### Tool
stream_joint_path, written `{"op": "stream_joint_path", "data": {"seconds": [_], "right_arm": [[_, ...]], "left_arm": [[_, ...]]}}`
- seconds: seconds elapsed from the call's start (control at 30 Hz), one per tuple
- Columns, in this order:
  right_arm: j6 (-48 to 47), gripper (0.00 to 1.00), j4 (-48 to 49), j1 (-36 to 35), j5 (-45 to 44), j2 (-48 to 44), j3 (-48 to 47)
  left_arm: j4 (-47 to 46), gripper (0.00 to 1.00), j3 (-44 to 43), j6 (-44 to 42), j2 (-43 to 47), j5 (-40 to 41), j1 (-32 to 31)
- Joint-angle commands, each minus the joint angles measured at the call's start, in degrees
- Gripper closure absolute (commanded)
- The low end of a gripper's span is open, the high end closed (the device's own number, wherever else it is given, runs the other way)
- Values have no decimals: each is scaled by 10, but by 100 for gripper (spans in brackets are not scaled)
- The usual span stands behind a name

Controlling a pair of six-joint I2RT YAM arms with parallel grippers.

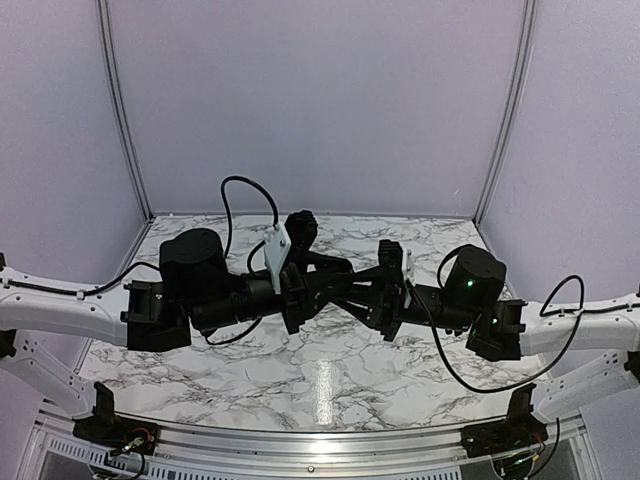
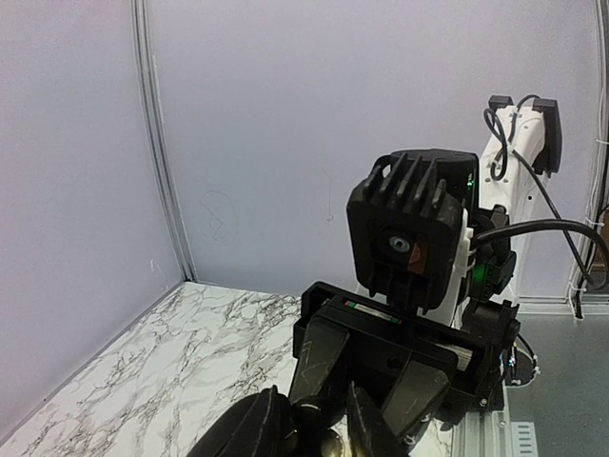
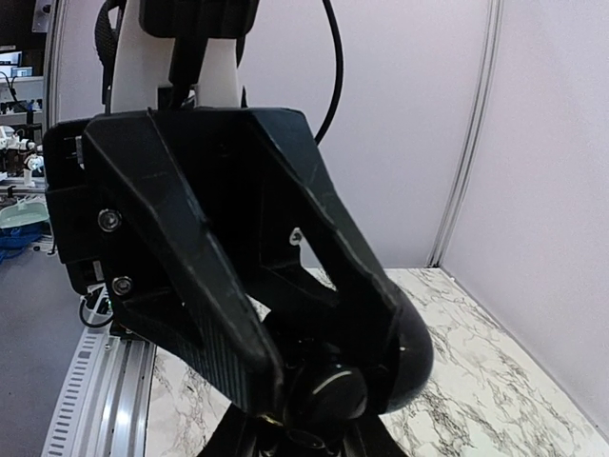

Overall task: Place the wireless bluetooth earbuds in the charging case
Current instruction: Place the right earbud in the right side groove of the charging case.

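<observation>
Over one marble table (image 1: 320,390), left fingers (image 1: 330,281) meet right fingers (image 1: 373,300).

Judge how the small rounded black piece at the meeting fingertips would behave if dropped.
The black piece looks rounded and glossy, so probably slippery and apt to roll. It is tiny beside the left gripper, so likely light. On the hard marble table it might bounce away.

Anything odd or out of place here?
Nothing spilled or damaged. Only oddity: left gripper and right gripper meet tip to tip above the marble table, a small dark round piece between them, too hidden to identify.
</observation>
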State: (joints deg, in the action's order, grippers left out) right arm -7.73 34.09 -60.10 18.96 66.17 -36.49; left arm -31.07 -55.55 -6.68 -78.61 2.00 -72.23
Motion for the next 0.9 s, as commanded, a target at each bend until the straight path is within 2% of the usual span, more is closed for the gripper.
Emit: {"op": "stream_joint_path", "data": {"seconds": [0.0,0.17,0.47,0.63,0.8,0.87], "right_arm": [[-2,100,27,-4,15,-18,-9],[-2,100,26,-4,15,-19,-8],[13,100,-17,-4,-68,-4,-24],[20,100,-32,-4,-109,0,-26],[22,100,-51,-4,-156,-3,-33],[22,100,-60,-4,-167,-2,-38]], "left_arm": [[-6,72,4,0,0,19,0],[-6,70,5,2,2,18,0],[-4,50,12,12,50,24,-4],[-2,35,28,16,73,63,-5],[35,13,19,63,73,180,-5],[57,2,6,92,65,211,-5]]}}
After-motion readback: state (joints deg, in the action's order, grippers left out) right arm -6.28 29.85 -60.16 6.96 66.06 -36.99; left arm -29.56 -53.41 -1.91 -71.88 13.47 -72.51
